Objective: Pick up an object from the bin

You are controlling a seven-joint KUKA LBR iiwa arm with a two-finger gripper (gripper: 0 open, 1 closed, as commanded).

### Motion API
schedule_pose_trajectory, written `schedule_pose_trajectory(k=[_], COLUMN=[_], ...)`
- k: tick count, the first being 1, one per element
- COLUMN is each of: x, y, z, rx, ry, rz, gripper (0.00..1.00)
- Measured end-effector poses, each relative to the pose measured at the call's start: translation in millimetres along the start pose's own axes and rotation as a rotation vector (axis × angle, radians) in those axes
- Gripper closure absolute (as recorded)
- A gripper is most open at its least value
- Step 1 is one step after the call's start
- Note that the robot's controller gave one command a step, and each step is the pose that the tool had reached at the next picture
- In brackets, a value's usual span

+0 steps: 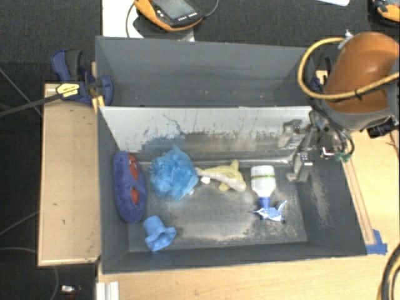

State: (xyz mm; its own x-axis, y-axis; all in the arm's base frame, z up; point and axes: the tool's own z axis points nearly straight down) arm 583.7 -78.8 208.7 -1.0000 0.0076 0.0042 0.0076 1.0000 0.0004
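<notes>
Item: white bottle [263,180], lying on the floor of the bin [206,74], neck toward a crumpled blue scrap [270,213]. Gripper [302,161] just right of bottle, carrying nothing visible; its spread cannot be told. Probably stationed there because the bottle is nearest. Left of bottle: pale yellow toy [224,176], blue mesh pouf [174,174], dark blue shoe [128,187]

The bin [206,74] is plain grey metal, its floor scuffed with paler streaks. Inside lie a dark blue shoe-shaped thing [127,195] with red patches, a light blue mesh puff [173,174], a pale yellow soft toy [224,176], a white bottle [263,179] with a blue cap, a crumpled blue-and-white wrapper [272,213] and a small light blue piece [158,232]. The arm's cover [365,67] is orange-brown, looped by a yellow cable [302,72].
</notes>
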Motion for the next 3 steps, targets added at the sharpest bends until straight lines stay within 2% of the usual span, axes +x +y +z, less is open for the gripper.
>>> schedule_pose_trajectory(k=[1, 2, 3], x=[-1.6, -4.9, 6.7], y=[0, -1, 0], z=[-5, 50, 58], rx=[0.001, 0.002, 0.005], ry=[-0.008, -0.010, -0.009], rz=[-0.002, -0.219, -0.756], gripper=[0.00, 0.00, 0.00])
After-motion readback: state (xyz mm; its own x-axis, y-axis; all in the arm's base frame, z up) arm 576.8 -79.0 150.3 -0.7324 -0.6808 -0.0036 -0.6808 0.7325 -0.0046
